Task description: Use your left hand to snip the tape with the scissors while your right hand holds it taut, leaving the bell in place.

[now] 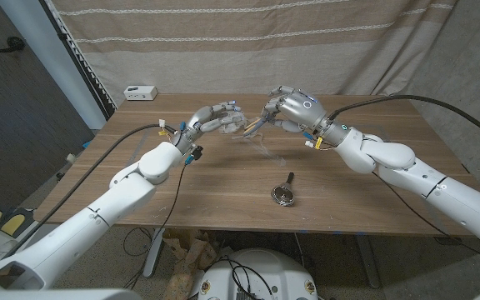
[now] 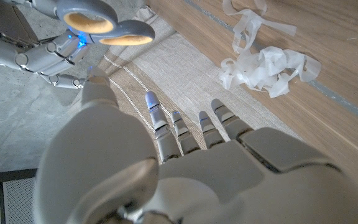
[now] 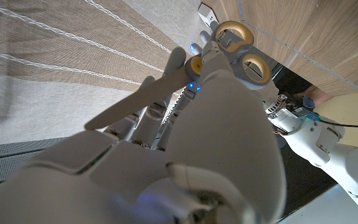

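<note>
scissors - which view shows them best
The right wrist view: the scissors show whole, both gold-lined handle loops and grey blades. The left wrist view catches just the handle loops. In the head view they are small between the two hands.

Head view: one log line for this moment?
right hand: holds scissors above table | left hand: open, close by | tape: crumpled, up by left hand | bell: on table, untouched
</note>
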Action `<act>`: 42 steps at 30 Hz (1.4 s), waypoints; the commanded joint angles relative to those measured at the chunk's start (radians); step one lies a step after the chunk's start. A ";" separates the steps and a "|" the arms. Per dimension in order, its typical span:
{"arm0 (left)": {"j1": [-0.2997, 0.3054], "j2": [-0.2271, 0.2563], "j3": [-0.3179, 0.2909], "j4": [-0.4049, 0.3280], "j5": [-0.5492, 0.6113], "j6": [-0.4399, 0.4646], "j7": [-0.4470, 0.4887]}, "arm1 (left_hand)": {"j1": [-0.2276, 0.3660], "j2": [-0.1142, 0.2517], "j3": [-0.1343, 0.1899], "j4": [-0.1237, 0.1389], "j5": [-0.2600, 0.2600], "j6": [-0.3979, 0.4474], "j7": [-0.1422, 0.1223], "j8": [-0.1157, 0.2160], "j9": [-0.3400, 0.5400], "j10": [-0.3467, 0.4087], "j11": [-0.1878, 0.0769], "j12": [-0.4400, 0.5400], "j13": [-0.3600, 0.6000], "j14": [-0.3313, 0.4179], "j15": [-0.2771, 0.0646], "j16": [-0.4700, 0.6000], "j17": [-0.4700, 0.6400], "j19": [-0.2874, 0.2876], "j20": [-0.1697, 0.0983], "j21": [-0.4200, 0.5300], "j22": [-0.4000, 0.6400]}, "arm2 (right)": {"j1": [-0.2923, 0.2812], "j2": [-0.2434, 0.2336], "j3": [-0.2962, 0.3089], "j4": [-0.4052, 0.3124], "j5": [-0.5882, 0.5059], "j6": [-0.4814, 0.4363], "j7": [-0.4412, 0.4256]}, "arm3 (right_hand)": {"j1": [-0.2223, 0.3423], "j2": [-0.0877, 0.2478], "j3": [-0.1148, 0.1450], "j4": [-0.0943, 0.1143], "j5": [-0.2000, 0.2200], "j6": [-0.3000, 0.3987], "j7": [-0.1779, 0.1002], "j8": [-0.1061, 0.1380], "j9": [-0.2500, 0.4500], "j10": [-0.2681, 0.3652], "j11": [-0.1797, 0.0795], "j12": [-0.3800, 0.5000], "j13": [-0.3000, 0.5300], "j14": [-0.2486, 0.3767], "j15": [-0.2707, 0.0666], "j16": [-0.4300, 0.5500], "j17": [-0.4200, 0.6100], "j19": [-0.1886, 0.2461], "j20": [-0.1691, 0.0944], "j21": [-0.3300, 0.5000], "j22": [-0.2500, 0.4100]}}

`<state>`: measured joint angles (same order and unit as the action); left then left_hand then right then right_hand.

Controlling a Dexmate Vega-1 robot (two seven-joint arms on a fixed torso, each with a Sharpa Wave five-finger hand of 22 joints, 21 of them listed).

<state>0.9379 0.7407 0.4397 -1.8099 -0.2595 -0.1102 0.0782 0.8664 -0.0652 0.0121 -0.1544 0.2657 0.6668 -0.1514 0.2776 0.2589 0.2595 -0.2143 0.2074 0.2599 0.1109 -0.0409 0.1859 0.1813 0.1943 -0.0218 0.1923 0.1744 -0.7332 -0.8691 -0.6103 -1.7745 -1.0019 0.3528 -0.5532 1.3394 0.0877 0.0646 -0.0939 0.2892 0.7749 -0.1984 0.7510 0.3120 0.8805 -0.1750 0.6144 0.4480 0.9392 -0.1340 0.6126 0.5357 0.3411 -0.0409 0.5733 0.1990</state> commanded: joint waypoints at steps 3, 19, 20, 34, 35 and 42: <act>-0.033 0.013 0.022 -0.002 0.004 0.016 -0.050 | 0.019 0.004 0.009 0.001 -0.011 0.025 0.004 0.013 0.010 -0.002 0.000 0.007 0.001 -0.011 -0.093 0.001 0.003 0.000 -0.003 0.001 0.002 | 0.025 -0.007 -0.025 0.002 -0.056 0.000 -0.041 | 0.067 0.074 -0.007 -0.003 -0.003 0.005 -0.005 -0.002 -0.004 0.000 0.002 0.009 0.007 0.003 -0.108 -0.005 0.007 -0.009 -0.156 0.006 -0.004; -0.028 0.066 -0.003 -0.035 -0.024 0.015 -0.105 | 0.038 0.014 0.019 0.002 -0.024 0.024 0.018 0.018 0.024 -0.019 0.002 0.004 0.000 -0.030 -0.081 -0.001 0.003 -0.012 0.002 -0.002 0.002 | 0.059 -0.021 -0.050 -0.007 -0.107 0.000 -0.028 | 0.071 0.080 -0.017 -0.004 -0.007 0.001 -0.010 -0.010 -0.021 -0.007 0.002 0.018 0.018 0.000 -0.108 -0.022 0.019 -0.019 -0.157 0.014 -0.007; -0.028 0.067 -0.004 -0.034 -0.026 0.011 -0.107 | 0.040 0.015 0.021 0.003 -0.025 0.026 0.021 0.019 0.026 -0.018 0.004 0.005 0.000 -0.033 -0.078 -0.002 0.003 -0.012 0.003 -0.002 0.002 | 0.062 -0.022 -0.052 -0.007 -0.113 0.000 -0.023 | 0.071 0.080 -0.017 -0.004 -0.007 0.000 -0.010 -0.011 -0.022 -0.008 0.002 0.018 0.018 0.002 -0.108 -0.020 0.022 -0.019 -0.157 0.015 -0.008; -0.012 0.111 -0.022 -0.082 -0.039 0.056 -0.120 | 0.063 0.037 0.039 0.002 -0.037 0.036 0.026 0.030 0.043 -0.031 0.008 0.003 -0.003 -0.042 -0.069 0.000 0.003 -0.017 0.007 -0.001 0.002 | 0.090 -0.020 -0.069 0.011 -0.143 0.001 -0.038 | 0.073 0.083 -0.020 -0.002 -0.011 0.001 -0.012 -0.016 -0.032 -0.013 0.000 0.024 0.026 -0.001 -0.108 -0.031 0.033 -0.025 -0.157 0.025 -0.008; -0.011 0.112 -0.023 -0.084 -0.042 0.061 -0.120 | 0.070 0.043 0.044 0.001 -0.040 0.041 0.031 0.035 0.048 -0.030 0.012 0.004 -0.004 -0.043 -0.070 0.000 0.003 -0.019 0.008 -0.001 0.002 | 0.091 -0.021 -0.069 0.009 -0.139 0.001 -0.033 | 0.074 0.082 -0.020 -0.002 -0.011 0.002 -0.012 -0.015 -0.033 -0.013 0.000 0.025 0.026 0.000 -0.108 -0.032 0.034 -0.024 -0.157 0.026 -0.008; -0.006 0.119 -0.022 -0.095 -0.043 0.092 -0.111 | 0.079 0.049 0.052 0.001 -0.045 0.045 0.047 0.040 0.058 -0.035 0.012 0.004 -0.006 -0.048 -0.068 0.000 0.003 -0.023 0.012 -0.002 0.002 | 0.089 -0.029 -0.064 -0.004 -0.143 -0.005 -0.051 | 0.074 0.082 -0.021 -0.001 -0.010 0.002 -0.011 -0.016 -0.035 -0.013 -0.001 0.027 0.029 0.002 -0.108 -0.037 0.035 -0.025 -0.157 0.029 -0.008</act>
<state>0.9242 0.8423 0.4224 -1.8856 -0.2948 -0.0541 -0.0334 0.9322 -0.0152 0.0571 -0.1481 0.2228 0.7126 -0.1146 0.3118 0.3126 0.2270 -0.2030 0.2073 0.2509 0.0697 -0.0356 0.1858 0.1816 0.1744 -0.0125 0.1924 0.1743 -0.6501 -0.8907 -0.6734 -1.7703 -1.1352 0.3551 -0.5877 1.3389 0.0885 0.0455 -0.0964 0.2783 0.7712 -0.2022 0.7385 0.2751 0.8688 -0.1748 0.6333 0.4709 0.9393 -0.1340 0.5767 0.5682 0.3159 -0.0410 0.5961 0.1906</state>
